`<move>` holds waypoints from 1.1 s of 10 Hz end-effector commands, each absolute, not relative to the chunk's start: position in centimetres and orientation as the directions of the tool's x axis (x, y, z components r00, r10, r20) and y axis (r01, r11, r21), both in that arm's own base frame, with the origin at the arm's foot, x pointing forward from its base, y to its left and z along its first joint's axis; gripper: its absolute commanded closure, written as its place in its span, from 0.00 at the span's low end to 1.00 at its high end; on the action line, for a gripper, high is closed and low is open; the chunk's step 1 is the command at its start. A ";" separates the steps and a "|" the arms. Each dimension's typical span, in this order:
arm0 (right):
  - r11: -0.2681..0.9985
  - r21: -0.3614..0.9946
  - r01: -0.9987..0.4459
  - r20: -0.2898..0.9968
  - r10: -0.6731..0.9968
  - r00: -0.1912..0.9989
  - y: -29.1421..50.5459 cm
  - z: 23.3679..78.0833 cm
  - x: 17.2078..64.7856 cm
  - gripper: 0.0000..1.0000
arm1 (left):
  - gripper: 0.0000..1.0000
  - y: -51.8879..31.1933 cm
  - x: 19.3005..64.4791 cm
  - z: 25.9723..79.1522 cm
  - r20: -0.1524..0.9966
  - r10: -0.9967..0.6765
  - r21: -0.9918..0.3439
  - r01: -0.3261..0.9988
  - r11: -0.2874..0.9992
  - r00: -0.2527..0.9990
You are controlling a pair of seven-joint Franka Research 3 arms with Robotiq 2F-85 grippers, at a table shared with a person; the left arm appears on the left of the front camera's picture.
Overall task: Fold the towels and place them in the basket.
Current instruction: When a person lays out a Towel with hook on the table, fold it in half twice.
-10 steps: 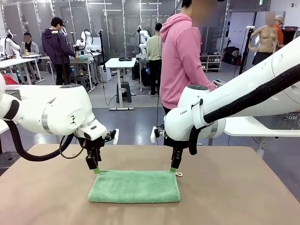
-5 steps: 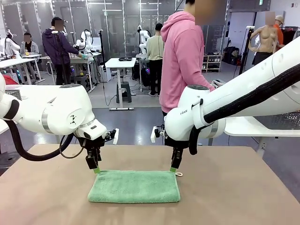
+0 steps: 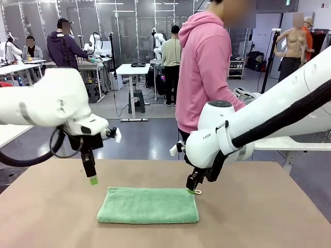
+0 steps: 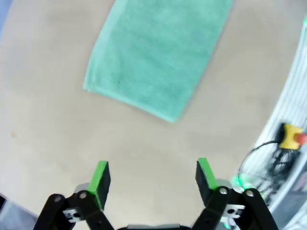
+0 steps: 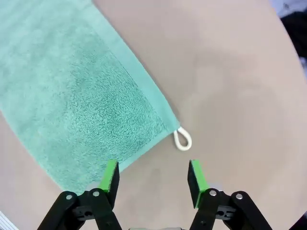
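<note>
A mint green towel (image 3: pixel 147 205) lies folded into a long flat rectangle on the brown table, its white corner loop (image 3: pixel 197 192) at the far right corner. My left gripper (image 3: pixel 93 180) hangs open above the table, left of and beyond the towel's far left corner. From the left wrist view the towel (image 4: pixel 158 57) lies ahead of the open gripper (image 4: pixel 153 175), with bare table between its fingers. My right gripper (image 3: pixel 192 190) is open and low at the far right corner. In the right wrist view it (image 5: pixel 152 176) straddles the towel (image 5: pixel 81 96) edge, close to the loop (image 5: pixel 183 140). The basket is out of view.
A person in a pink hoodie (image 3: pixel 204 67) stands at the far side of the table (image 3: pixel 269 217), hands not visible. Bare tabletop surrounds the towel on all sides. A cable and a yellow-and-red button (image 4: pixel 290 136) lie past the table edge in the left wrist view.
My left gripper has let go of the towel's far left corner, risen and swung left. The right arm has tilted, its gripper staying at the far right corner. The towel has not moved.
</note>
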State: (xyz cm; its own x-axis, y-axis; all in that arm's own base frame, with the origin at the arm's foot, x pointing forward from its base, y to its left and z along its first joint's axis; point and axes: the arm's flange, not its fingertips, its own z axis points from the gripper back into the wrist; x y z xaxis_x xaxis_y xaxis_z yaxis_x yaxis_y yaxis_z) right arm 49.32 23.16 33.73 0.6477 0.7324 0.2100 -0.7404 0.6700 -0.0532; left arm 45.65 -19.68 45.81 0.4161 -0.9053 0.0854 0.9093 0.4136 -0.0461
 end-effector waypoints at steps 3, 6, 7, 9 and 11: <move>0.880 -0.018 -0.474 0.335 0.452 0.827 23.7 33.9 45.5 0.00 | 0.00 -18.0 36.2 55.3 0.196 -0.700 0.100 0.696 0.711 0.687; 0.899 0.043 -0.436 0.364 0.393 0.845 22.6 33.3 45.1 0.00 | 0.00 -16.5 31.5 58.2 0.228 -0.658 0.162 0.639 0.752 0.717; 0.898 0.063 -0.436 0.357 0.388 0.850 22.3 33.1 45.1 0.00 | 0.00 -16.1 30.9 58.5 0.265 -0.642 0.170 0.621 0.765 0.719; 0.893 0.025 -0.450 0.339 0.416 0.844 22.7 33.9 45.8 0.00 | 0.00 -16.2 31.6 59.3 0.267 -0.658 0.153 0.643 0.751 0.704; 0.893 0.025 -0.450 0.339 0.416 0.844 22.7 33.9 45.8 0.00 | 0.00 -16.2 31.6 59.3 0.267 -0.658 0.153 0.643 0.751 0.704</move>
